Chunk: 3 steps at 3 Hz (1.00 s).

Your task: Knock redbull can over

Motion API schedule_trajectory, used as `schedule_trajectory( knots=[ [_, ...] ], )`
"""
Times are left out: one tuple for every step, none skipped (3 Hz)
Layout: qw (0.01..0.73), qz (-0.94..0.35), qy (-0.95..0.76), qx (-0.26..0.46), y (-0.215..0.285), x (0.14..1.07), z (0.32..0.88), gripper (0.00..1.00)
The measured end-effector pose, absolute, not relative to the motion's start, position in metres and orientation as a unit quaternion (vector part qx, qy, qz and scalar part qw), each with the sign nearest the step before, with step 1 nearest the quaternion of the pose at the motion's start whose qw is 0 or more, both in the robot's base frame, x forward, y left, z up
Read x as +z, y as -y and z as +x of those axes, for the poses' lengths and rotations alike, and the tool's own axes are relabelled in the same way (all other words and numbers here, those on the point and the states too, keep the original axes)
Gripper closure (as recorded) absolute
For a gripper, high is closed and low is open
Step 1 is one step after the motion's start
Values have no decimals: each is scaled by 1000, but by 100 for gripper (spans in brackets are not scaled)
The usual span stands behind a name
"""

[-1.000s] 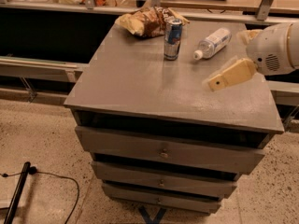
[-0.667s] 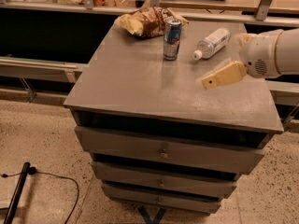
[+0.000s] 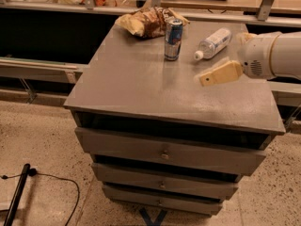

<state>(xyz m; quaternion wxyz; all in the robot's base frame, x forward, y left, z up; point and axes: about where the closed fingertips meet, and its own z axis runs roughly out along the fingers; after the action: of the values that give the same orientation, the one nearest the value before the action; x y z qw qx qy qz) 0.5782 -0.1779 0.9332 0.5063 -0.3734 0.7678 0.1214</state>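
Blue-silver redbull can (image 3: 173,38) upright near middle of cabinet top — claw (image 3: 206,79) rightward, grey top (image 3: 141,86) between.

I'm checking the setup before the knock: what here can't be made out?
All in the camera view:
- Arm: cut off by the right edge; only its end and the gripper, right of the can and apart from it, show.
- Bag: its right end is hidden behind the can.
- Bottle: label too blurred to read.
- Drawers: contents hidden behind their fronts.

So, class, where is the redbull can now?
Camera view: the redbull can stands upright near the middle of the cabinet top, between snack bag and plastic bottle; the gripper hovers at picture right.
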Motion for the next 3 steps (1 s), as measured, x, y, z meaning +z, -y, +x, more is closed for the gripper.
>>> schedule_trajectory(
  knots=[
    [546,-351,-746,148,159,929,606,0],
    [574,-340,-725,169,141,925,634,0],
    [591,-329,-714,182,124,914,663,0]
  ],
)
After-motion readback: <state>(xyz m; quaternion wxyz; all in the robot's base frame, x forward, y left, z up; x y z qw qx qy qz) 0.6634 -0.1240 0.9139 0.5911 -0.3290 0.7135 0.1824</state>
